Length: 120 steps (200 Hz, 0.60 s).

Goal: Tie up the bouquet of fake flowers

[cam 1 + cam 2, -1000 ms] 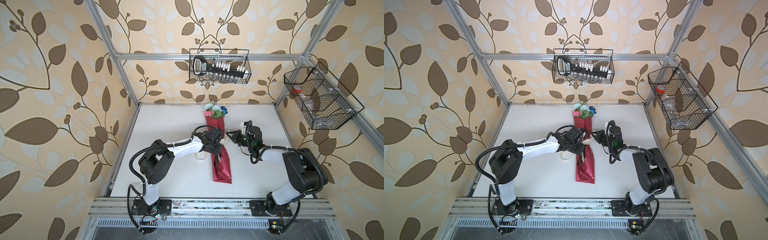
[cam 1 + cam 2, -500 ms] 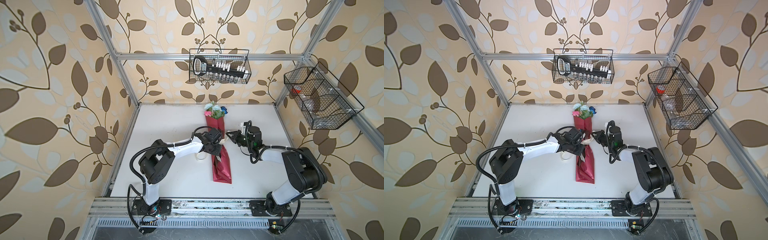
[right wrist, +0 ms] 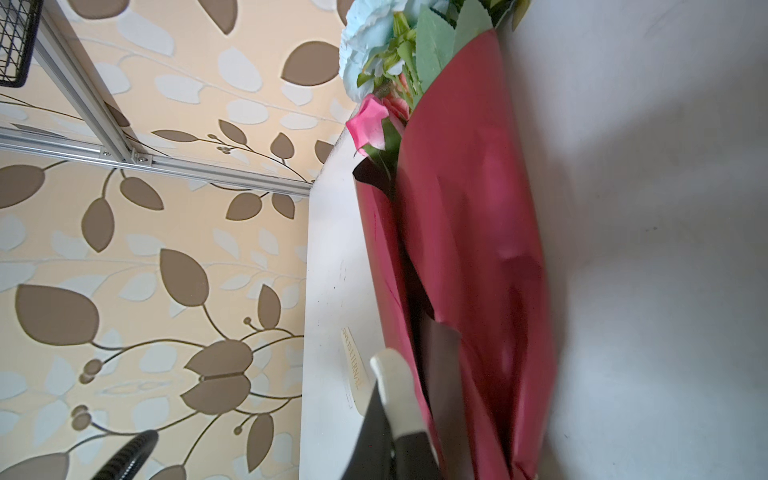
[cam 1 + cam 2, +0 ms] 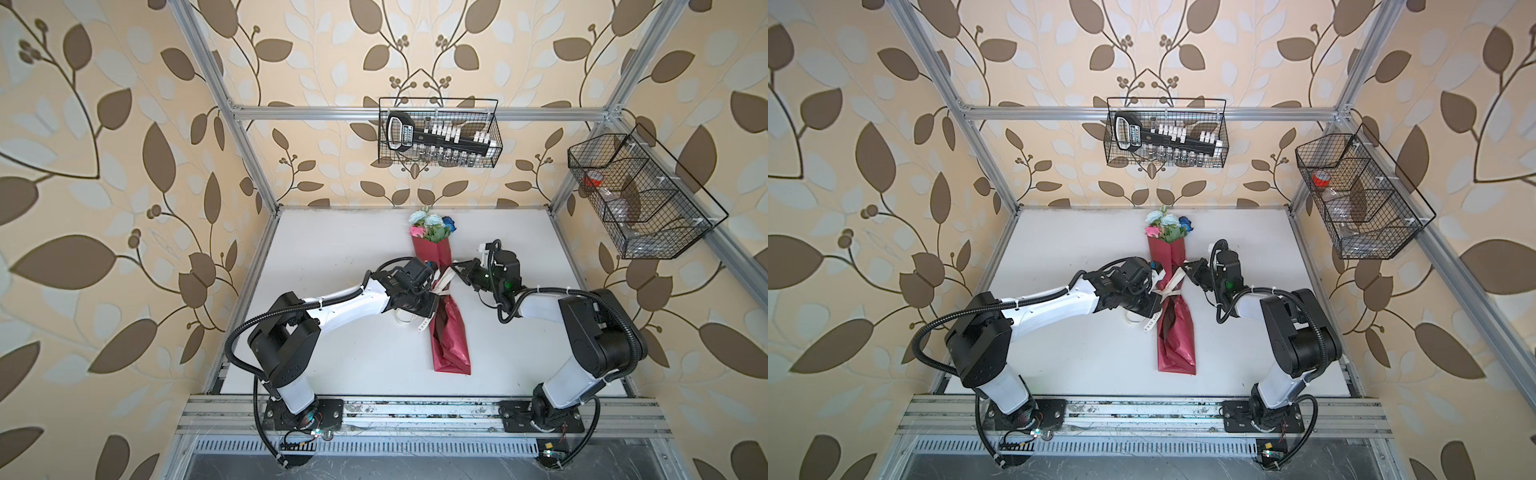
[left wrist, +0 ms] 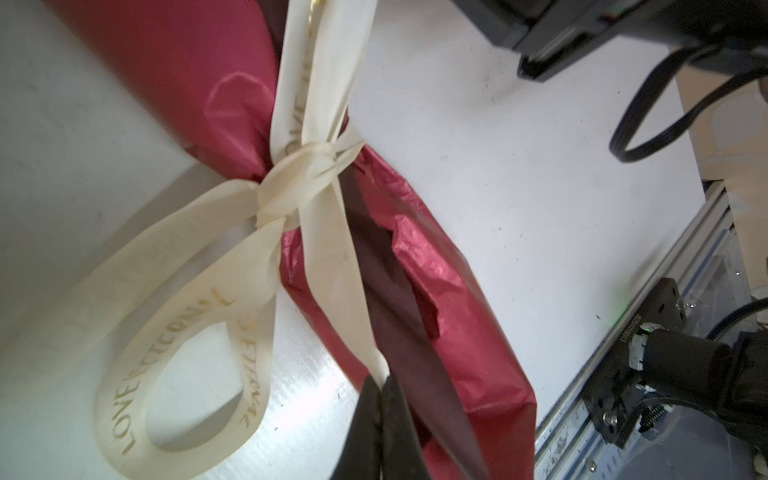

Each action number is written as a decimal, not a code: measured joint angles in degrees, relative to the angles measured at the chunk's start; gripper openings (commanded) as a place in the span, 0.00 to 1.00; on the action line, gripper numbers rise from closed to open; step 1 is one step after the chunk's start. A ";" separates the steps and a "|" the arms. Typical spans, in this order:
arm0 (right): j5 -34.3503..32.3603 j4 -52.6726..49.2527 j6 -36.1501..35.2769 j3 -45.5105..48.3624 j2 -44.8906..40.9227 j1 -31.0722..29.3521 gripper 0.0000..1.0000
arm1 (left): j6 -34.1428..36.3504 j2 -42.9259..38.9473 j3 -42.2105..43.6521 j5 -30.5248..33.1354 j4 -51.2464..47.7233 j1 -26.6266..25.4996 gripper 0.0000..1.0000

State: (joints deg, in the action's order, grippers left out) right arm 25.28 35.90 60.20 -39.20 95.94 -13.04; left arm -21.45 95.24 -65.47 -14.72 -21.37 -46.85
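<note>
Ribbon (image 5: 299, 174) knotted round bouquet of fake flowers (image 4: 432, 226), cinching seemingly left; left end effector (image 5: 380, 388), right end effector (image 3: 384, 399) pinch tails at seven, one o'clock.

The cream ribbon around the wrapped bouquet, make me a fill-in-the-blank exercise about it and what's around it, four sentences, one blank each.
1. The cream printed ribbon is knotted around the shiny ___ wrapping sheet.
2. The left end effector is ___ on one strand of that ribbon.
3. The gold lettering on the ribbon's loop reads LOVE ___.
4. In the bouquet of fake flowers, the pink bloom sits next to a pale ___ one.

Missing words: red; shut; ETERNAL; blue.
</note>
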 measured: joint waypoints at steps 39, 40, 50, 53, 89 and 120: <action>0.02 0.04 0.07 -0.46 0.26 -0.50 0.00 | -1.66 -0.79 2.71 -3.19 0.83 -0.11 0.12; 0.02 0.04 0.04 -0.46 0.26 -0.52 0.00 | -1.68 -0.79 2.73 -3.21 0.85 -0.11 0.14; -0.04 0.11 0.04 -0.46 0.26 -0.74 0.00 | -1.95 -0.79 2.97 -3.65 1.14 -0.11 0.44; 0.00 0.17 0.04 -0.46 0.26 -0.74 0.00 | -1.84 -0.79 3.02 -3.85 1.22 -0.11 0.48; 0.00 0.35 0.04 -0.46 0.26 -0.79 0.00 | -2.54 -0.79 3.04 -4.63 1.84 -0.11 0.50; 0.04 0.33 0.02 -0.42 0.20 -0.79 0.00 | -0.79 -2.01 3.04 -0.90 0.83 0.31 0.53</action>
State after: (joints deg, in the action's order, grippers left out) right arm 25.32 36.23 60.23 -39.62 96.14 -13.82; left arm -22.24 93.23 -62.43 -15.62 -20.53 -46.54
